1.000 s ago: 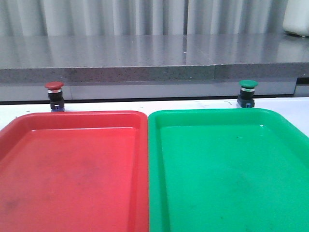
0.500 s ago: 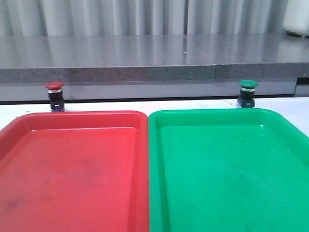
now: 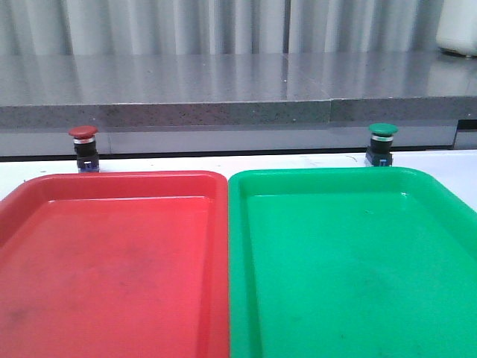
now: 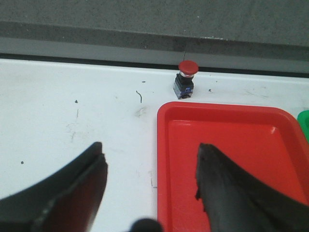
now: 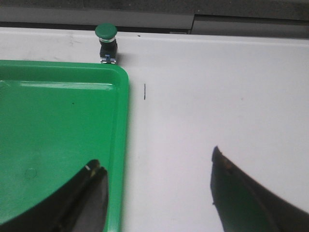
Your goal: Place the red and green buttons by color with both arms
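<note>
Left gripper [image 4: 149, 159]: fingers spread wide, nothing between them, low in its wrist view over the white table [image 4: 72, 121] and the red tray's edge.
Right gripper [image 5: 157, 169]: likewise wide apart and empty, straddling the green tray's rim.
Red button [image 3: 83, 148]: upright on the table, just behind the red tray [image 3: 112, 261], upper left of the front view.
Green button [image 3: 382, 144]: upright just behind the green tray [image 3: 350, 261], upper right.
</note>
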{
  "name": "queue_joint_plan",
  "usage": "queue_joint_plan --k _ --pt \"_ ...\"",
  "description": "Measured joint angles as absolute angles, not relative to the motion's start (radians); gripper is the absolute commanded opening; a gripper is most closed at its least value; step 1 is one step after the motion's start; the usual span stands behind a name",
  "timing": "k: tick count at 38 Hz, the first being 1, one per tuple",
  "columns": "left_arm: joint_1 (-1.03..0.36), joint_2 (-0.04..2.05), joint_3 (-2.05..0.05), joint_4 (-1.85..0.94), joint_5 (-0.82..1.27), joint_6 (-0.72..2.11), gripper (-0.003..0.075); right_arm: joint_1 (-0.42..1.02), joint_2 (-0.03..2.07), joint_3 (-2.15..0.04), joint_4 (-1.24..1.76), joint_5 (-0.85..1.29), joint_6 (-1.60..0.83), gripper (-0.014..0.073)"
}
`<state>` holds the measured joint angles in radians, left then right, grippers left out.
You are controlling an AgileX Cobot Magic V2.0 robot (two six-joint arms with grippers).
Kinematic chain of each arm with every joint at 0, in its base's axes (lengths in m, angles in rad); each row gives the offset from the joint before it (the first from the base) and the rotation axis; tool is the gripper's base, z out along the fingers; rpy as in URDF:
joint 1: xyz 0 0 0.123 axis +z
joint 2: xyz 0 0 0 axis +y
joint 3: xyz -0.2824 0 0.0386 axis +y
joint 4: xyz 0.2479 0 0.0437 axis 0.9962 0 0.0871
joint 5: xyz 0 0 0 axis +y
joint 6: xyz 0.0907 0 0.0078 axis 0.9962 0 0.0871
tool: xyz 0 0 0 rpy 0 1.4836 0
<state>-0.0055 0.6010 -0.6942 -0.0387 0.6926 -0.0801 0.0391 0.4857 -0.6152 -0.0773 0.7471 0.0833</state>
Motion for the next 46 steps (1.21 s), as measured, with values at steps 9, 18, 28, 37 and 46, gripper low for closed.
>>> queue_joint_plan --k 9,18,28,37,46 --pt "-0.031 0.799 -0.781 -0.037 0.675 -0.072 0.0474 0.039 0.486 -0.615 -0.077 0.747 0.083 0.0486" --pt "-0.117 1.023 -0.897 -0.037 0.67 -0.061 0.0474 0.039 0.486 -0.615 -0.077 0.747 0.083 0.0486" --pt "-0.177 1.306 -1.065 -0.035 0.668 -0.057 0.0536 0.039 0.486 -0.615 -0.077 0.747 0.083 0.0486" --pt "-0.179 1.546 -1.231 -0.026 0.672 -0.056 0.0552 0.039 0.486 -0.615 -0.077 0.747 0.083 0.0486" --pt "-0.179 1.75 -1.381 -0.027 0.678 -0.057 0.0552 0.039 0.486 -0.615 -0.077 0.745 0.083 0.0486"
